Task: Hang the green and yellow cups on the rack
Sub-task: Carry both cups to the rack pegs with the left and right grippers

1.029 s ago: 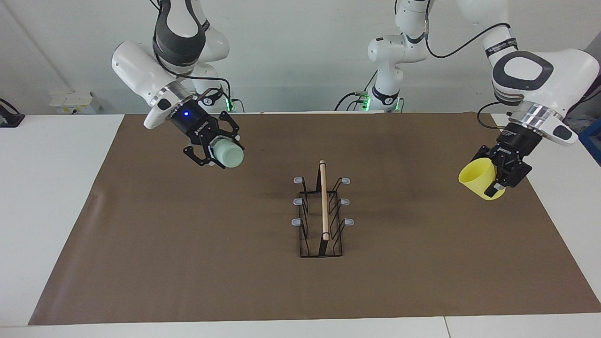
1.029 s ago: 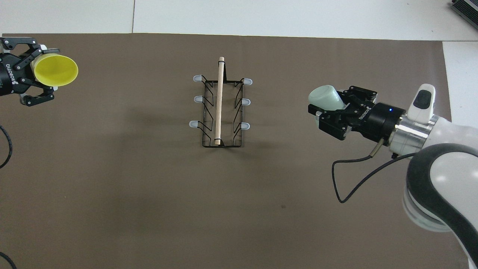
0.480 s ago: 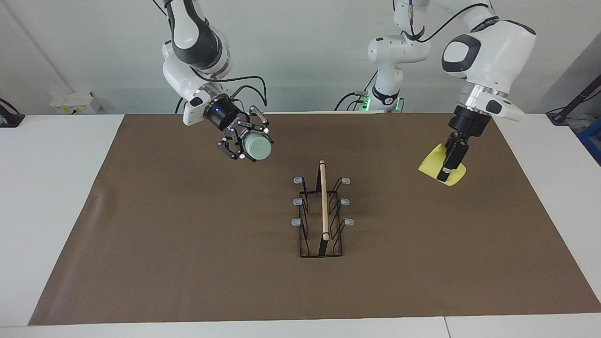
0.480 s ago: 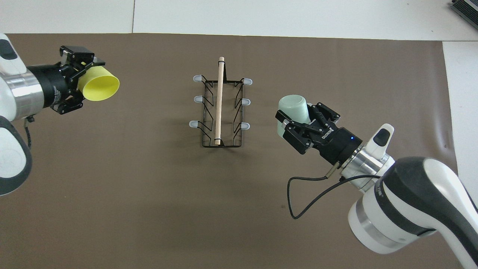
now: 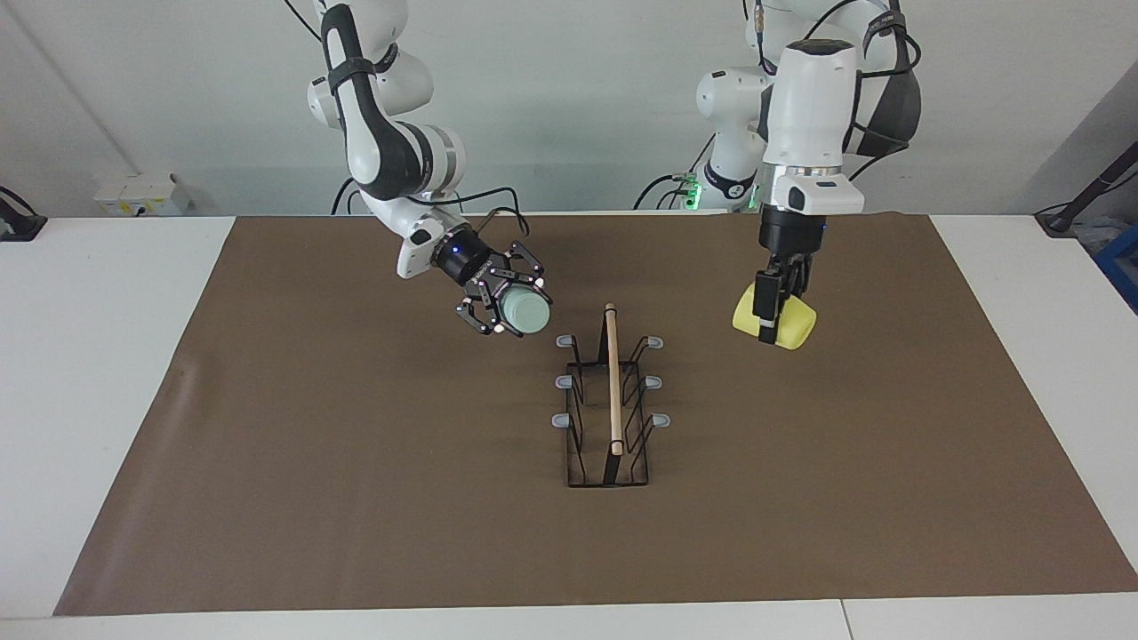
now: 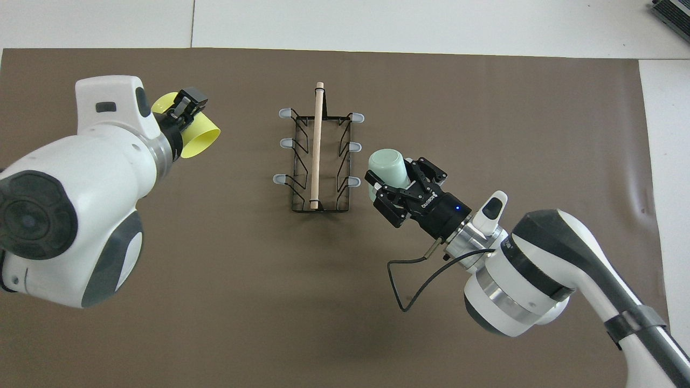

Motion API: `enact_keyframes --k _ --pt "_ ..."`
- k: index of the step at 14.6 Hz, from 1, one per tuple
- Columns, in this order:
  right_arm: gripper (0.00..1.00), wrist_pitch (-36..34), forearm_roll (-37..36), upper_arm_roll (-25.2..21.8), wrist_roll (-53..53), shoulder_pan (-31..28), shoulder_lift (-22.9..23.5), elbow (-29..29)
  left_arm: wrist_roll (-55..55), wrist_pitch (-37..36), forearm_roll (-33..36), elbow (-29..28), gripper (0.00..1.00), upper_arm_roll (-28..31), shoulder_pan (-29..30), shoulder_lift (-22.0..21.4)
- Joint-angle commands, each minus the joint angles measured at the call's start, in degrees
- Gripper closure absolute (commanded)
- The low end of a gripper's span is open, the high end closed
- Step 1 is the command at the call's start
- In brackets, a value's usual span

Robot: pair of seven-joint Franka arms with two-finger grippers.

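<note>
Rack: black wire stand, wooden rod on top, six grey-tipped pegs, mid-table on the brown mat; all pegs bare. Green cup: clenched in the right gripper jaws, raised, tilted sideways, just beside the rack's pegs on the right arm's side. Yellow cup: grasped at the wall by the left gripper jaws, raised over the mat near the rack on the left arm's side. Step in hand, as judged: bringing both cups to the pegs. Handling advice: turn each mouth toward its peg, slide on along the peg's line, avoid knocking the light rack, and release only when seated.
</note>
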Motion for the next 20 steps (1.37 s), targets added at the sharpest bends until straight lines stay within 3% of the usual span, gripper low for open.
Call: enact_keyframes --k 1,5,8,13,20 --pt "1.00 -3.1 8.8 -0.1 -7.0 1.4 1.1 0.9 -1.9 2.0 8.0 -4.0 1.00 -3.4 0.0 -3.0" --pt "1.00 -8.1 16.2 -0.1 -17.6 1.7 3.4 1.2 -2.7 2.7 14.4 -5.4 1.00 -8.0 0.0 -3.9" --pt "1.00 -7.8 16.4 -0.1 -20.3 1.9 3.5 1.2 -12.1 6.1 27.4 -7.3 1.00 -9.5 -0.1 -3.8" --pt "1.00 -7.3 16.3 0.0 -20.5 3.3 4.5 1.8 -43.6 4.3 56.6 -10.4 1.00 -12.7 -0.1 -3.2" --pt "1.00 -5.3 14.9 0.0 -20.5 3.5 6.9 4.8 -54.3 1.2 70.4 -12.4 1.00 -14.5 -0.2 0.4"
